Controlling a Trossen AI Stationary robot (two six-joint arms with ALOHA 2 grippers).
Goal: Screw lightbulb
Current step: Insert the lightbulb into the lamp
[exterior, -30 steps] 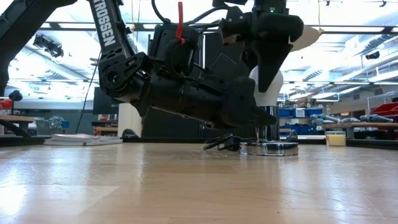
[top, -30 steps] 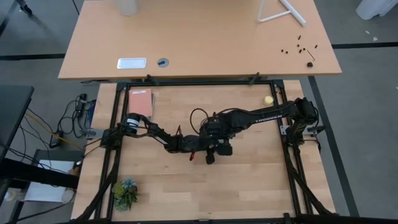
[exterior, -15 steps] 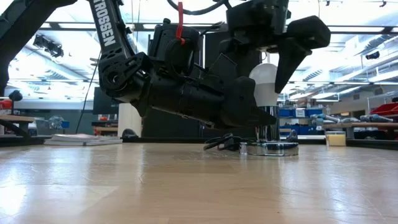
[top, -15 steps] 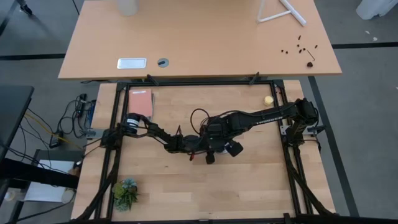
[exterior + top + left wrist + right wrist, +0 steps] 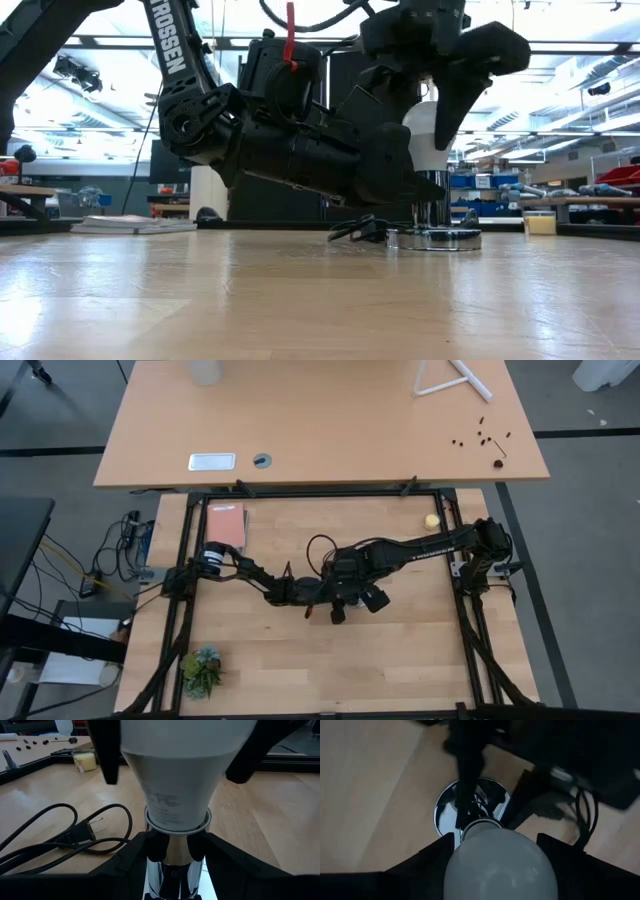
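The white lightbulb point(image 5: 175, 785) stands upright with its base in the chrome socket point(image 5: 175, 862), whose round disc point(image 5: 435, 239) rests on the table near the middle. It also shows in the low view point(image 5: 425, 140) and from above in the right wrist view point(image 5: 500, 865). My left gripper point(image 5: 176, 847) lies low, level with the table, shut on the socket's stem. My right gripper point(image 5: 495, 840) points down from above, its fingers on either side of the globe. My left gripper pinches the socket's upright chrome stem point(image 5: 175, 865) between its two fingers point(image 5: 155, 845), just below the bulb's base. It comes in level from the table's left side. The socket stands upright, its disc on the table. My right gripper holds the bulb's frosted globe point(image 5: 470, 855) between its two fingers point(image 5: 110, 755), from above, pointing down. The bulb stands upright in the socket.
The socket's black cord and plug point(image 5: 75, 835) lie looped on the table just behind the socket. A small yellow jar point(image 5: 431, 520) lies at the far right, a reddish book point(image 5: 226, 525) at the far left, a small plant point(image 5: 202, 670) at the near left.
My right gripper has turned about its upright axis over the bulb, most of it in the first half second; its fingers stand at a different angle around the globe. The bulb and socket stay upright in place. My left gripper has kept still.
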